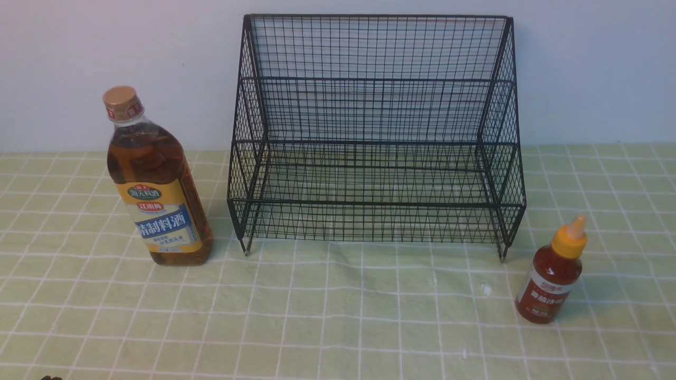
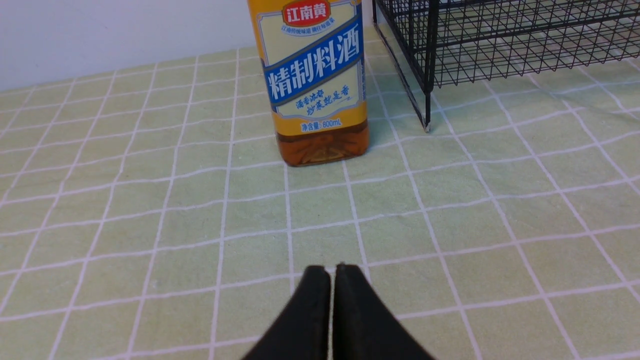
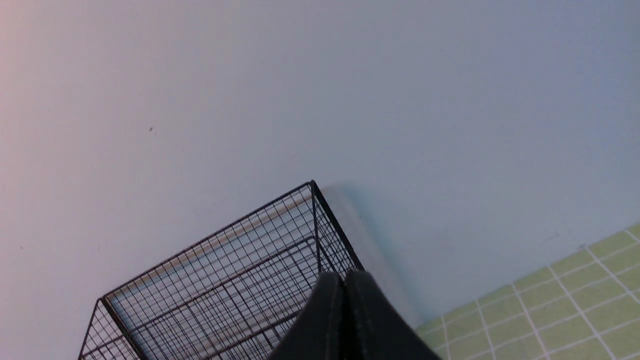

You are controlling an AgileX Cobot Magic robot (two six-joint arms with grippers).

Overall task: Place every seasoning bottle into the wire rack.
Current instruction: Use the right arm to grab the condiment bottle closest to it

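**Desk:** What do you have on the front camera?

**Me:** I see the wire rack (image 1: 375,132) in the centre and upper half of the frame. It stands on its short legs on the green checked cloth (image 1: 338,316), with its tall grid back toward the pale wall (image 1: 105,53). Both bottles are upright on the cloth, outside the rack.

**Desk:** Where exactly are they?

**Me:** The tall amber bottle (image 1: 158,184) is at the left of the frame, just beside the rack's left end. My left wrist camera shows a strip of cloth between it and the front leg, so they are not touching. The small red sauce bottle (image 1: 554,274) is at the lower right, yellow nozzle up. It is near the rack's right front leg but apart from it.

**Desk:** And the claws?

**Me:** The left claw (image 2: 332,272) is closed. Its two black fingers (image 2: 312,305) are pressed tip to tip with nothing between them. It hangs over bare cloth and points at the amber bottle's label, well apart from it. The right claw (image 3: 345,280) is closed too, and I see nothing in it. Its camera looks past the tips at an upper corner of the rack and the wall. The sauce bottle does not show in that view.
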